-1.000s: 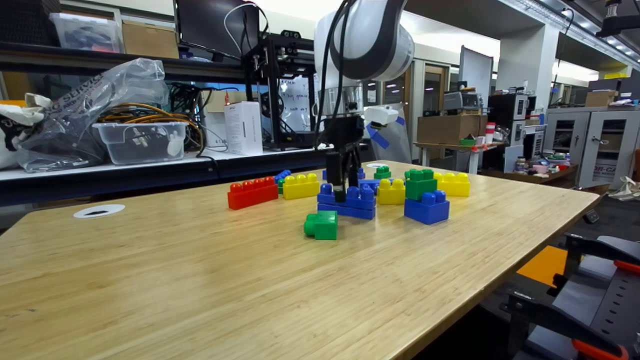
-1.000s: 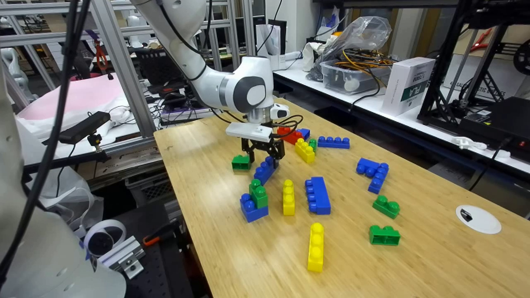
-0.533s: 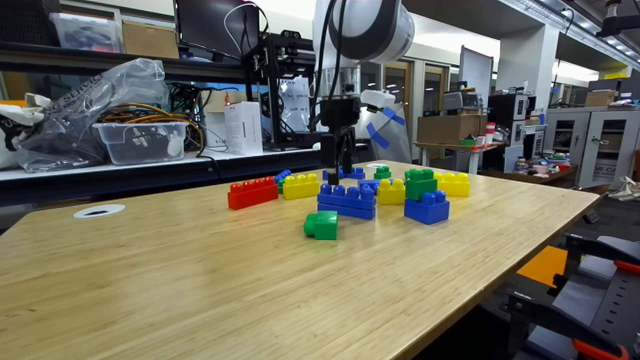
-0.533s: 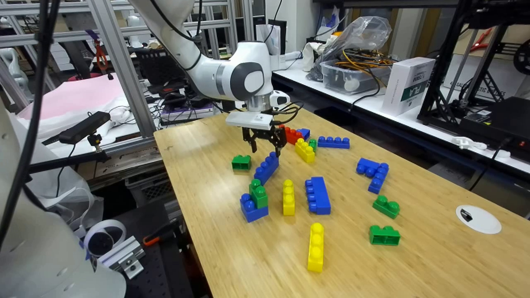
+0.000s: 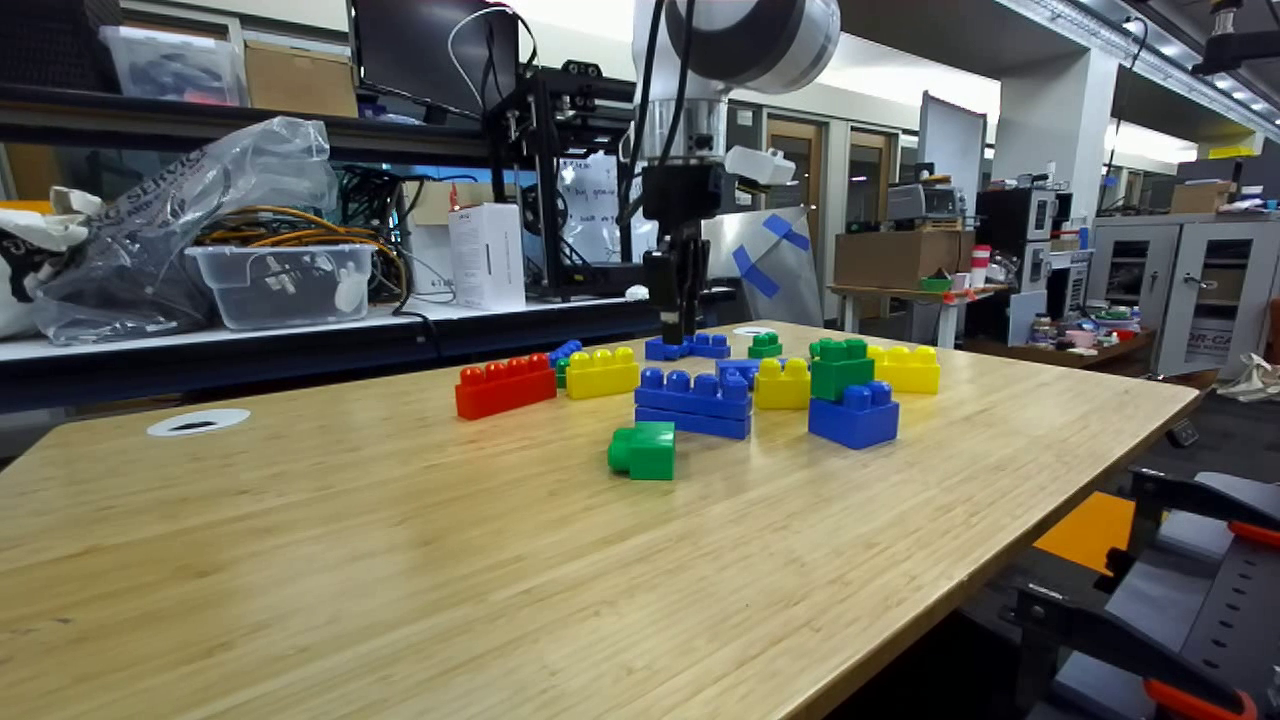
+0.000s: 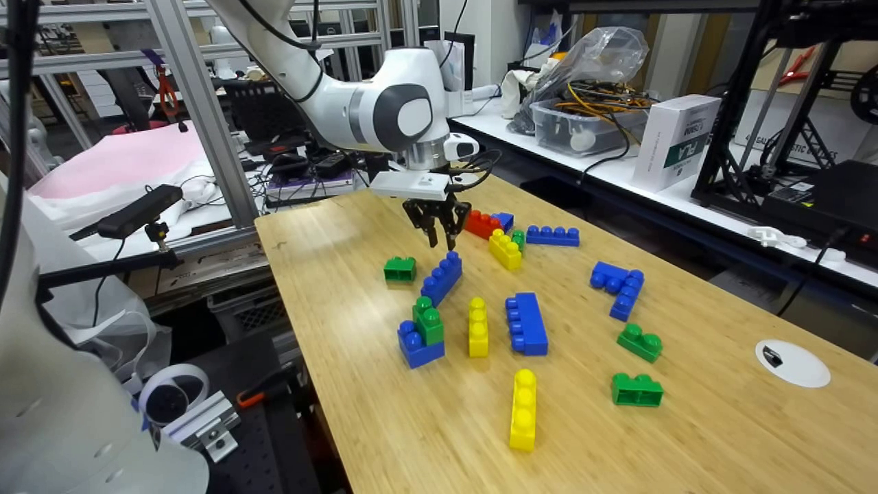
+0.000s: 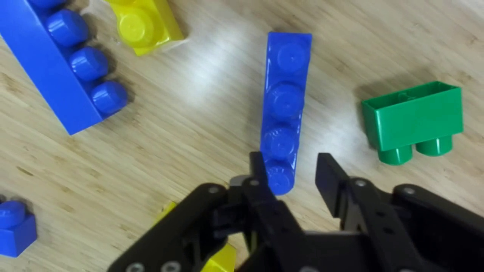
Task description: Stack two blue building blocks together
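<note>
Now end effector is rising empty, jaws narrowing yet apart, leaving two blue blocks stacked; task looking done.

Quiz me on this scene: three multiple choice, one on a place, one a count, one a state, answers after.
1. Of the two blue bricks nearest the gripper, where does one lie?
A) beside the other
B) at the other's end
C) on top of the other

2. How many bricks are red?
A) three
B) one
C) two

3. How do the gripper's jaws stand?
A) apart, nothing between them
B) shut on a brick
C) shut and empty

1: C, an exterior view shows a seam between upper and lower.
2: B, both exterior views show only one red brick.
3: A, the wrist view shows the fingers apart, the blue bricks lying below.
</note>
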`<state>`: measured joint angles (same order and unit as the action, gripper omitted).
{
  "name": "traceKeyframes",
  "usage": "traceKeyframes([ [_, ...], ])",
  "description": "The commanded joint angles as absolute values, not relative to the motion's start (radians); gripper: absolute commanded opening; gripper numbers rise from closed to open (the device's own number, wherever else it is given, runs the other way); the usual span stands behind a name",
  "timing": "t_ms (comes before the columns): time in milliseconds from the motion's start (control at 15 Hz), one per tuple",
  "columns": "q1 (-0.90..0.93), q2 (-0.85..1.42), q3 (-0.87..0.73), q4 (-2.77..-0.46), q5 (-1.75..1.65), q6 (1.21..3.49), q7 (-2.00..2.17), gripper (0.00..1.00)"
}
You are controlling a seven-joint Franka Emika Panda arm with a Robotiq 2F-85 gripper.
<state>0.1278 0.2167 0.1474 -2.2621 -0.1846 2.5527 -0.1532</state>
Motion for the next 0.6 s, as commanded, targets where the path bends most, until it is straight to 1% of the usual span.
traceKeyframes([
  [0,0.125,0.194,0.148,-2.288,-0.166,2.544,-0.176,0.1],
  [67,0.125,0.198,0.148,-2.286,-0.164,2.543,-0.177,0.04],
  [133,0.124,0.2,0.148,-2.287,-0.163,2.542,-0.178,0.0],
  [533,0.124,0.209,0.146,-2.29,-0.167,2.542,-0.18,0.0],
])
